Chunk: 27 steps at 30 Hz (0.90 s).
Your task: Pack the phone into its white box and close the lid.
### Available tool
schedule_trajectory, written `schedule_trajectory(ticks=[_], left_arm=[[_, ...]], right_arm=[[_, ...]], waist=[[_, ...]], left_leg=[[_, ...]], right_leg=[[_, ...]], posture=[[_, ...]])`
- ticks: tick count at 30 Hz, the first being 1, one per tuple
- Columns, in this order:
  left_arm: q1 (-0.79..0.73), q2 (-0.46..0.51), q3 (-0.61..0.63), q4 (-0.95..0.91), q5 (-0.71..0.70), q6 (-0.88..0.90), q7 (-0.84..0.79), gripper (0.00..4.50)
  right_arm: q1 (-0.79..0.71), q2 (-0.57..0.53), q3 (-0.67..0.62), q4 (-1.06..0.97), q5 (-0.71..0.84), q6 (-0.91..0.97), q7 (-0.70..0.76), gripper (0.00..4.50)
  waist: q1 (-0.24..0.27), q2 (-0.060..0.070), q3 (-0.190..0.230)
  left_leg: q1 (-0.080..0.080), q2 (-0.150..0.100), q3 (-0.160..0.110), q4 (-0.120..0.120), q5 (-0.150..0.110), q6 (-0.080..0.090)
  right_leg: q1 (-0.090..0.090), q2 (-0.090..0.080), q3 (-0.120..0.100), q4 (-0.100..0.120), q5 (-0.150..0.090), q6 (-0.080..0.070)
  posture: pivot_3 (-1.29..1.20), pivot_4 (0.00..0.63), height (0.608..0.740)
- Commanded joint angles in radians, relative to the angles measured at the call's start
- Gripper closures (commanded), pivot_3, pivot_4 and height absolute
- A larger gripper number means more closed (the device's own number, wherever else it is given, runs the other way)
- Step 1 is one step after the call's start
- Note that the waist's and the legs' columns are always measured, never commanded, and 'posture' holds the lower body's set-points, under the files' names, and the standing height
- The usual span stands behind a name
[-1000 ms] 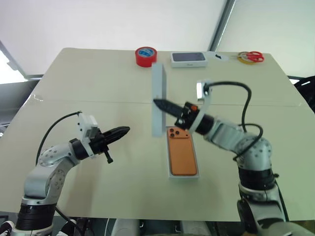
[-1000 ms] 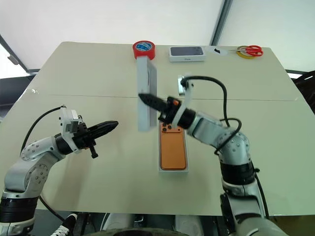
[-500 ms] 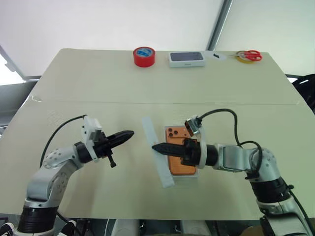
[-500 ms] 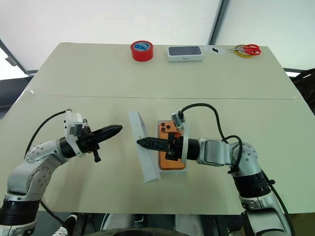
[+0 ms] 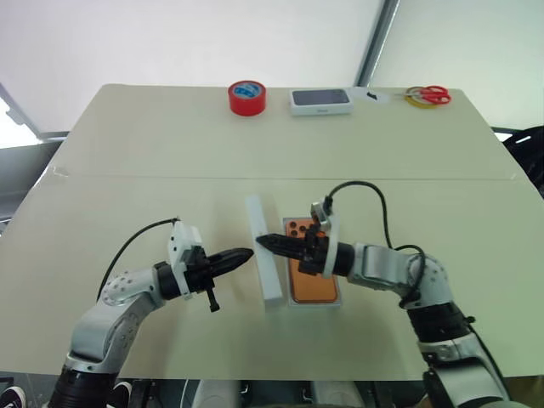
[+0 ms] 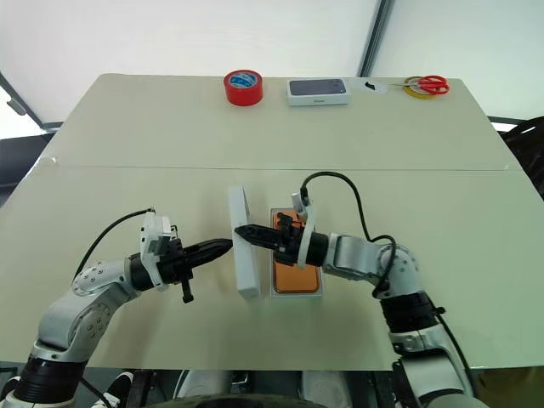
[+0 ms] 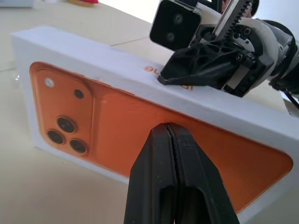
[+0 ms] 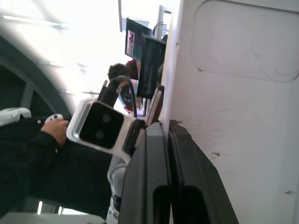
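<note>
Silver-grey jointed arms, black tapered left hand (image 5: pixel 240 255) and right hand (image 5: pixel 266 242), white wrist cameras, looping black cables

Lid (image 5: pixel 263 250): white edge and rim, white inside w/ faint embossed outline; outer face carries orange phone pic w/ dark lens dots. Phone (image 5: pixel 313 280), just right of lid: orange, dark lenses at its far corner. White box (image 5: pixel 291 299) around phone: white rim. Both grippers black-fingered: left gripper (image 5: pixel 242 255) on lid's left side, right gripper (image 5: pixel 265 242) at its right; wrist cam housings white, cables black, arms silver-grey. Table (image 5: pixel 153 153) pale beige. Far beyond lid: red tape roll (image 5: pixel 247 97) w/ blue-and-white label on top; white box w/ dark top (image 5: pixel 320 101); scissors (image 5: pixel 432 94) red-handled on a yellow ring.
</note>
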Motion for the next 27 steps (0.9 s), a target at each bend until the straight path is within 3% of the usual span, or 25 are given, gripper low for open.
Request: schedule_trajectory(ticks=[1, 8, 15, 22, 25, 27], left_arm=[[-0.023, 0.018, 0.042, -0.009, -0.042, 0.014, -0.007, 4.47], [-0.035, 0.006, 0.01, 0.016, -0.028, 0.022, -0.009, 4.47], [-0.063, -0.062, -0.048, 0.059, 0.007, -0.008, 0.003, 4.47], [-0.131, -0.136, -0.114, 0.162, 0.06, -0.036, -0.005, 4.47], [-0.15, -0.155, -0.13, 0.199, 0.082, -0.054, -0.01, 4.5], [-0.165, -0.169, -0.138, 0.219, 0.089, -0.059, -0.014, 4.5]], right_arm=[[-0.009, 0.008, -0.028, -0.056, 0.034, 0.008, -0.019, 4.5], [0.068, -0.016, -0.051, -0.067, 0.034, 0.026, -0.043, 4.5], [0.103, -0.024, -0.107, -0.085, 0.034, 0.05, -0.062, 4.5], [0.11, -0.088, -0.08, -0.051, 0.002, 0.038, -0.018, 4.5], [0.112, -0.115, -0.09, -0.033, -0.029, 0.043, 0.016, 3.59], [0.11, -0.143, -0.107, -0.031, -0.054, 0.052, 0.059, 2.57]], waist=[[0.003, 0.0, 0.0], [0.003, 0.0, 0.0], [0.007, 0.0, -0.001], [0.009, -0.001, -0.002], [0.011, -0.001, -0.002], [0.011, -0.001, -0.002]], left_leg=[[-0.002, 0.0, 0.0, 0.0, 0.0, 0.0], [-0.005, -0.001, 0.001, 0.002, 0.0, 0.001], [-0.005, -0.001, 0.001, 0.003, 0.0, 0.0], [-0.004, -0.001, 0.001, 0.004, 0.0, 0.001], [-0.004, -0.001, 0.001, 0.004, 0.0, 0.001], [-0.004, -0.001, 0.001, 0.004, 0.0, 0.001]], right_leg=[[-0.001, 0.0, 0.0, 0.0, 0.0, 0.0], [-0.004, 0.0, 0.0, 0.001, 0.0, 0.0], [-0.004, 0.0, 0.0, 0.004, 0.0, 0.0], [-0.004, 0.001, 0.0, 0.004, 0.0, 0.0], [-0.003, 0.001, 0.0, 0.004, 0.0, 0.0], [-0.003, 0.001, 0.0, 0.004, 0.0, 0.0]], posture=[[0.0, 0.15, 0.73], [0.0, 0.15, 0.73], [0.0, 0.15, 0.73], [0.0, 0.15, 0.73], [0.0, 0.15, 0.73], [0.0, 0.15, 0.73]])
